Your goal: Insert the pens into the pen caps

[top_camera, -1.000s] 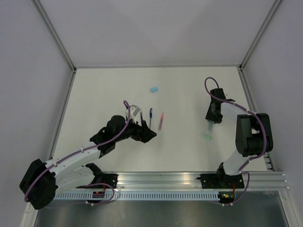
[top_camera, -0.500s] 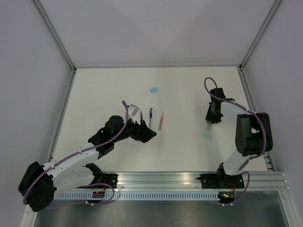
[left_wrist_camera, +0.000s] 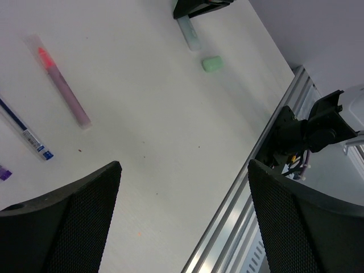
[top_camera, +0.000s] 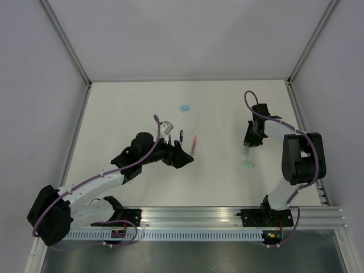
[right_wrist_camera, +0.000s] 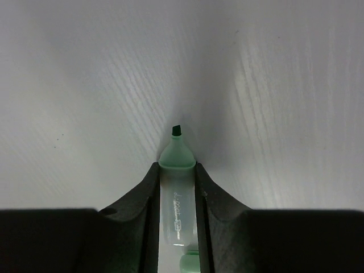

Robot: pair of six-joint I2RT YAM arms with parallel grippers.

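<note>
My right gripper point(top_camera: 250, 141) is shut on the pale green marker point(top_camera: 245, 152), whose uncapped tip points at the far edge. In the right wrist view the marker point(right_wrist_camera: 177, 193) sits between my fingers point(right_wrist_camera: 149, 193), its dark tip just above the table. A pale green cap point(top_camera: 247, 165) lies just beyond the marker's blunt end and also shows in the left wrist view point(left_wrist_camera: 211, 63). My left gripper point(top_camera: 179, 156) is open and empty, just short of the pink pen point(top_camera: 194, 144) and dark blue pen point(top_camera: 181, 135). A light blue cap point(top_camera: 184, 107) lies farther back. The black pen is hidden.
In the left wrist view the pink pen point(left_wrist_camera: 62, 88) and dark blue pen point(left_wrist_camera: 25, 133) lie side by side at the left, with a small purple piece point(left_wrist_camera: 4, 172) at the frame edge. The aluminium rail point(top_camera: 227, 219) runs along the table's near edge.
My left arm has reached forward and to the right, bringing its gripper closer to the pink and blue pens. My right gripper has moved slightly to the left with the green marker.
</note>
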